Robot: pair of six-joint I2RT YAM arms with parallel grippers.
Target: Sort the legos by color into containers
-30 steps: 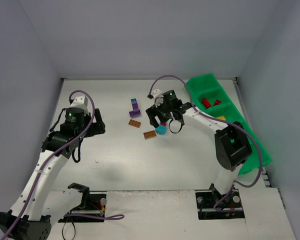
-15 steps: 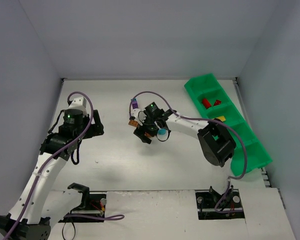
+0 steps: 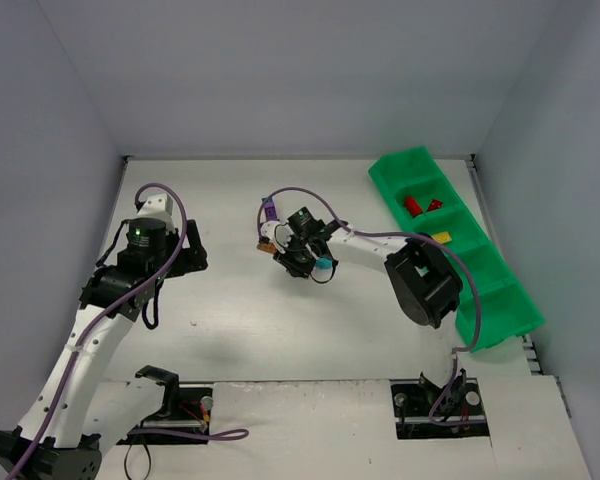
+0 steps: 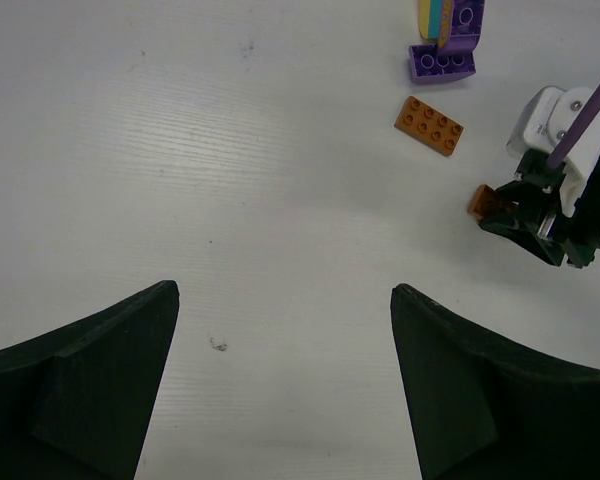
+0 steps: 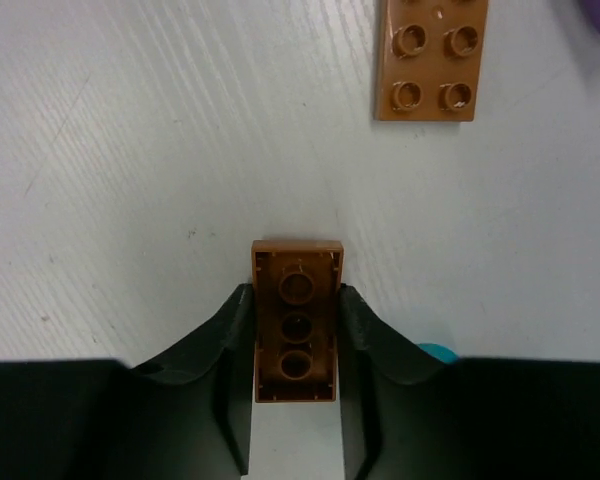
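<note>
Grasp step, brown piece, viewed through each camera in turn.

Right wrist view: the right gripper has its jaws drawn in narrow on a brown brick, pinched across its short sides with its hollow underside facing the lens. A second brown brick lies flat on the table just beyond it, apart from the fingers. A teal brick shows at the edge of one finger.

Left wrist view: the left gripper hangs over bare table with its jaws wide and nothing between them. A purple brick lies beyond the second brown brick.

Top view: the right gripper is at mid-table, well apart from the green tray along the right edge. Red bricks sit in the tray's second compartment from the far end and a yellow brick in the next.

I judge the pick as made and the transfer as not yet begun. The next move calls for a straight lift clear of the neighbouring bricks, then a carry to a compartment not already holding red or yellow.

Change over the last second, top view: the right gripper stood farther right, by the teal brick, with its jaws apart. It has since reached left and closed. The left arm has barely shifted.
</note>
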